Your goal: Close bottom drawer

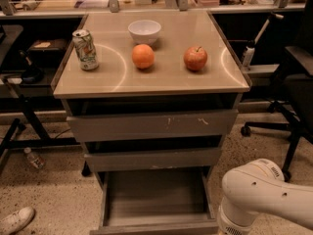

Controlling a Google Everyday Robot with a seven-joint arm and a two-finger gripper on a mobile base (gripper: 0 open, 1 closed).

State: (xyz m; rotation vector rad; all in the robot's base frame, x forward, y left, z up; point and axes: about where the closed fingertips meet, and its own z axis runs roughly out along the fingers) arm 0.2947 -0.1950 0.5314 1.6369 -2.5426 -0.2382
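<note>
The bottom drawer is the lowest of three grey-brown drawers under the cabinet top. It stands pulled out towards me, and its shallow tray looks empty. Its plain front panel lies at the lower edge of the camera view. My white arm fills the lower right corner, just right of the open drawer. My gripper is out of view, below the frame's edge.
The top drawer with white scratches and the middle drawer are slightly out. On the cabinet top stand a can, a white bowl, an orange and an apple. An office chair stands right; a shoe and a bottle lie left.
</note>
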